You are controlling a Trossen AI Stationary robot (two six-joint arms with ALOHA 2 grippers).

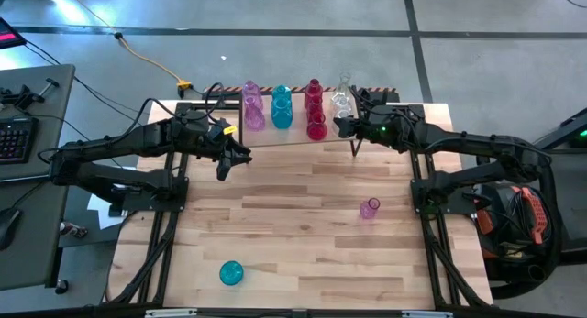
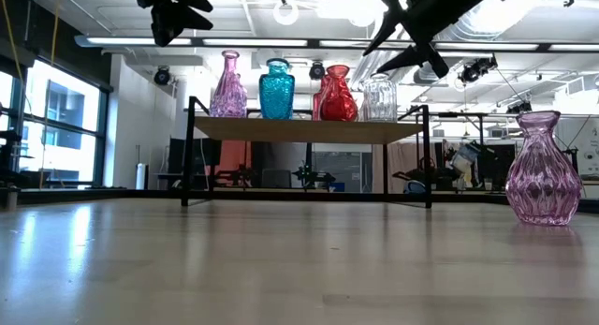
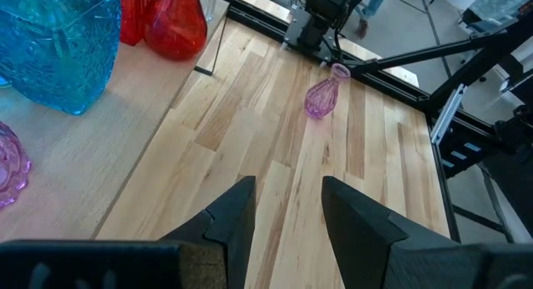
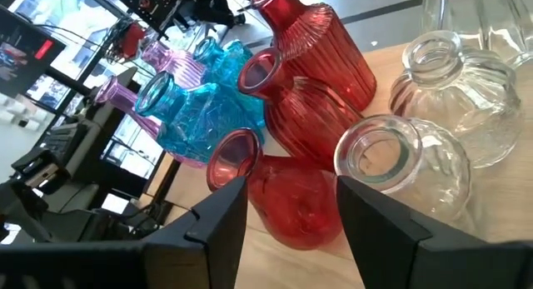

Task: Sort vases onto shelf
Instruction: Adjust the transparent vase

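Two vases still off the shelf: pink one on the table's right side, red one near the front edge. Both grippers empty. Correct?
One slip: the vase near the front edge is teal, not red, as the high view shows. The pink vase does stand on the table's right side, off the shelf. The left gripper and right gripper are both open and empty.

High view: straight down over the whole bench [image 1: 303,235]. Low view: level at bench height, facing the shelf [image 2: 309,130]. Wrist views: close, looking forward past own fingers. Shared by all: shelf and vases [image 1: 282,107].
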